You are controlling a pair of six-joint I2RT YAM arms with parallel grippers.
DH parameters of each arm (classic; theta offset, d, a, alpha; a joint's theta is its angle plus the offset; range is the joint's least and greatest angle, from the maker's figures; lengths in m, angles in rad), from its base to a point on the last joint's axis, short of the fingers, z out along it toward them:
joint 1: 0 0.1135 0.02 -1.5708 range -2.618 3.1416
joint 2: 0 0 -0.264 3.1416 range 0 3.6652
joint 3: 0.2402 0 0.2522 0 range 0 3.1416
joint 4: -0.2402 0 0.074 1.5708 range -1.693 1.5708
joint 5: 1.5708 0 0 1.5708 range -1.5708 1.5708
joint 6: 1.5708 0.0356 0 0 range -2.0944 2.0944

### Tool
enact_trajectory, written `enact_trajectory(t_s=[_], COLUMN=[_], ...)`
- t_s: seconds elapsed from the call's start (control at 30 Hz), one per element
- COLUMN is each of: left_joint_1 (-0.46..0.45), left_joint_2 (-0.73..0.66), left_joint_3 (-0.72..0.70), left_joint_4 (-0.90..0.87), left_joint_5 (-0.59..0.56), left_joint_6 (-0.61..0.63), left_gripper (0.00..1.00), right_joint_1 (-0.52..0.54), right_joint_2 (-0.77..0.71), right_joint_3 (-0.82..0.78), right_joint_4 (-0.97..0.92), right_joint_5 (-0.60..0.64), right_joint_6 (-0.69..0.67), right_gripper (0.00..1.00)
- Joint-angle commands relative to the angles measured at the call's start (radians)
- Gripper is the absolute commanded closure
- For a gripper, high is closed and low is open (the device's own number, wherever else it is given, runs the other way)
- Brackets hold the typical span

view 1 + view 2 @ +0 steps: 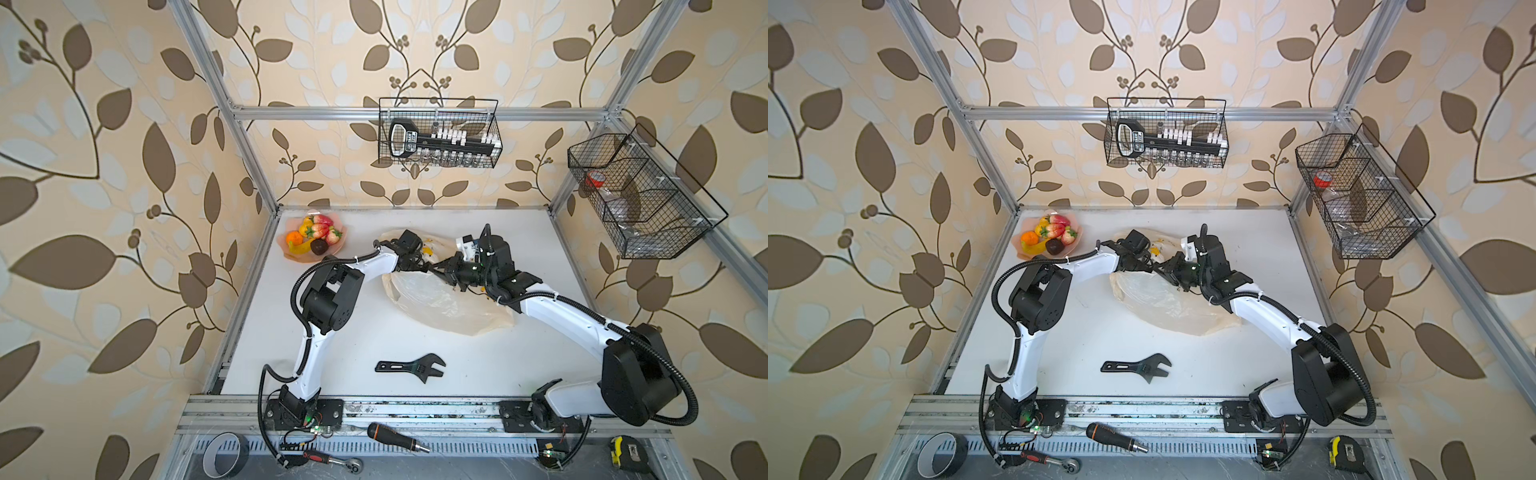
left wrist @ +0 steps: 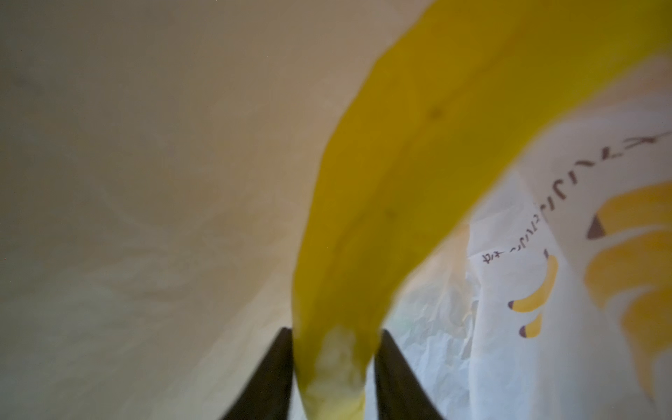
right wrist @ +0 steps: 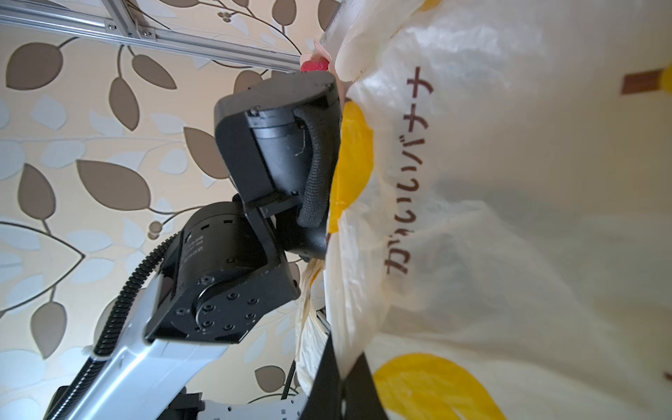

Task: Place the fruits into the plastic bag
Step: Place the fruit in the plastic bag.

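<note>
banana [image 2: 382, 182]: blurred, end cut off
left fingers [image 2: 269, 382]: only tips in frame
right fingers [image 3: 323, 385]: mostly cut off
plastic bag [image 1: 449, 307]: inside hidden

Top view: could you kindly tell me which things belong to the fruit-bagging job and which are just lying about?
Job: fruits; banana between the left jaws; bag, pinched by the right jaws.

Lying about: wrench; screwdriver; ratchet; tape roll; tape measure; wire baskets.
</note>
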Motion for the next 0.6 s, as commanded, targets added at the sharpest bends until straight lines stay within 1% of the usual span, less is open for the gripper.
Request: enact_trajectory(t_s=[0.0, 0.03, 0.1, 0.2, 0.43, 0.57], left_joint_1=[-0.002, 0.001, 0.015, 0.053, 0.151, 0.21], left_joint_2=[-0.023, -0.033, -0.061, -0.13, -0.299, -0.367], left_joint_3=[-0.011, -0.017, -0.03, -0.068, -0.085, -0.062], left_joint_4=[0.028, 0.024, 0.012, -0.009, -0.216, -0.36], left_joint_5=[0.011, 0.004, -0.007, -0.021, -0.069, -0.144], left_joint_6=[-0.011, -0.011, -0.007, 0.001, 0.109, 0.181], left_gripper=[0.34, 0.27, 0.2, 0.15, 0.13, 0.12], right_joint_1=[-0.01, -0.014, -0.023, -0.042, -0.092, -0.101], right_joint_2=[0.008, 0.006, -0.003, -0.028, -0.079, -0.087], right_joint_3=[-0.014, -0.014, -0.014, -0.017, -0.017, -0.01], right_joint_4=[0.027, 0.014, -0.026, -0.089, -0.227, -0.251], right_joint_5=[-0.02, -0.02, -0.016, -0.006, 0.027, 0.038], right_joint_6=[0.023, 0.017, 0.001, -0.025, -0.085, -0.095], right_gripper=[1.0, 1.0, 1.0, 1.0, 1.0, 1.0])
